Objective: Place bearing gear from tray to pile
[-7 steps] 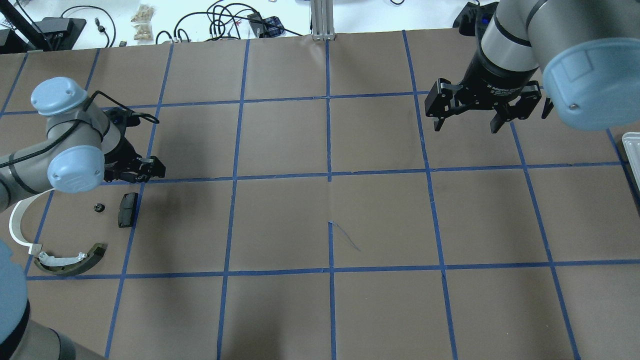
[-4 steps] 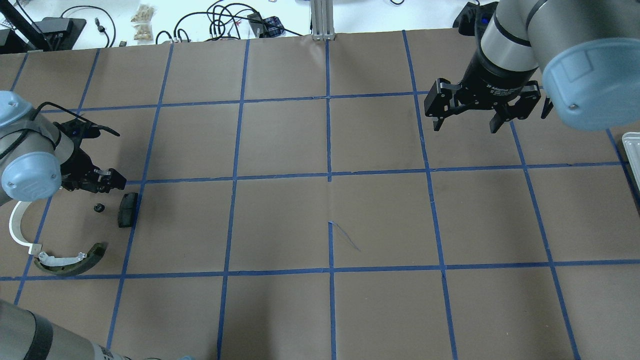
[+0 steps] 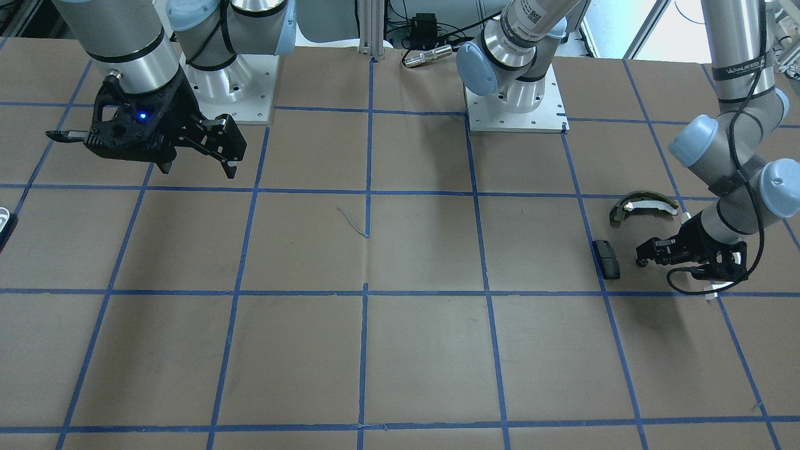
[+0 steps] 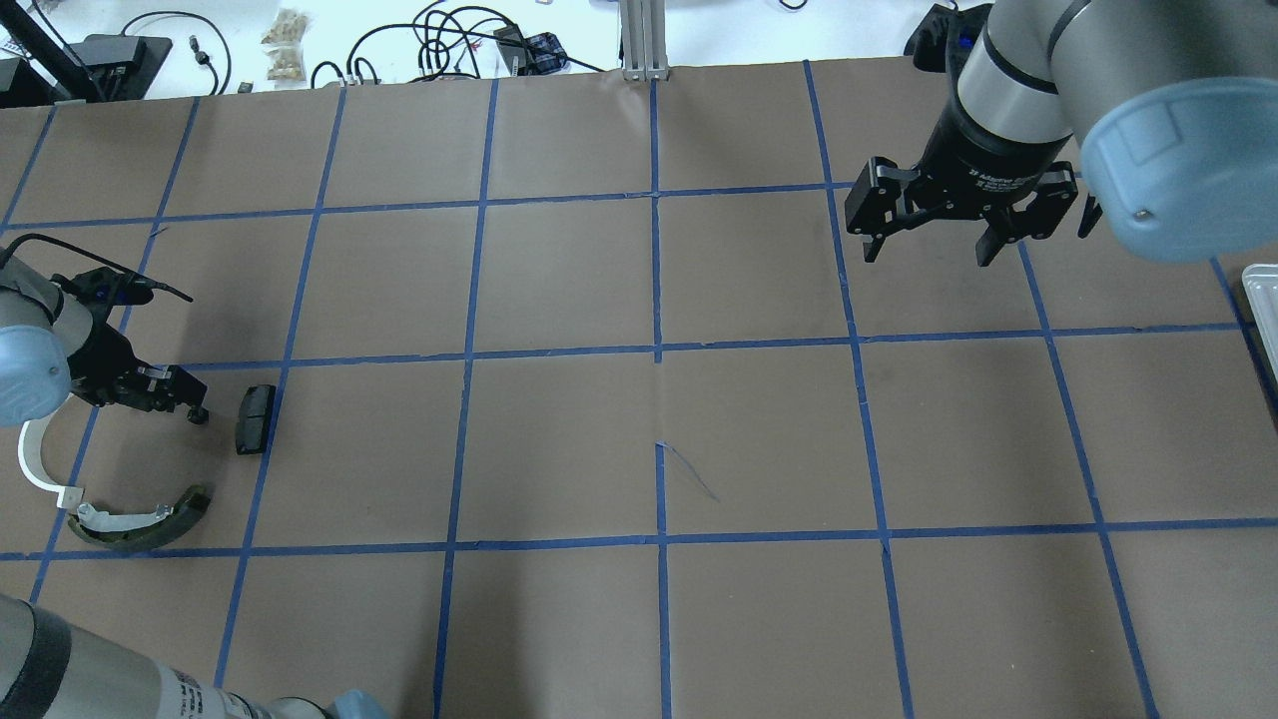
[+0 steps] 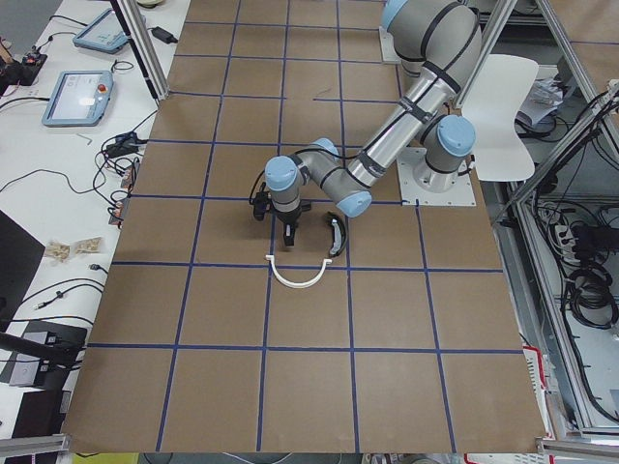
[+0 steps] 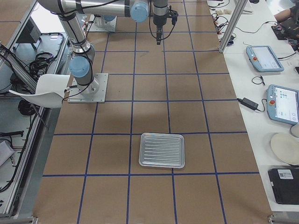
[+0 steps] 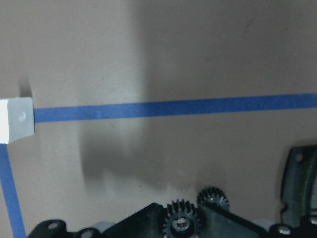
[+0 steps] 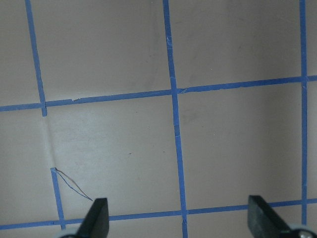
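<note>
My left gripper (image 4: pixel 190 404) hangs low over the pile at the table's left and also shows in the front view (image 3: pixel 645 255). In the left wrist view a small black toothed bearing gear (image 7: pixel 181 221) with a silver centre sits pinched between its closed fingers. A second toothed wheel (image 7: pixel 213 198) shows right behind it. A small black part (image 4: pixel 201 416) lies on the table at the gripper's tip. The pile holds a black pad (image 4: pixel 255 417), an olive-and-white shoe piece (image 4: pixel 140 519) and a white arc (image 4: pixel 35 464). My right gripper (image 4: pixel 931 255) is open and empty, high at the far right.
The ribbed metal tray (image 6: pixel 162 149) lies at the table's right end, and only its edge (image 4: pixel 1263 300) shows overhead. The brown table is marked with a blue tape grid (image 4: pixel 657 350). Cables and boxes lie beyond the far edge.
My left gripper has moved left and lower, from beside the black pad's far side to right over the small parts of the pile. The right arm has not moved.
</note>
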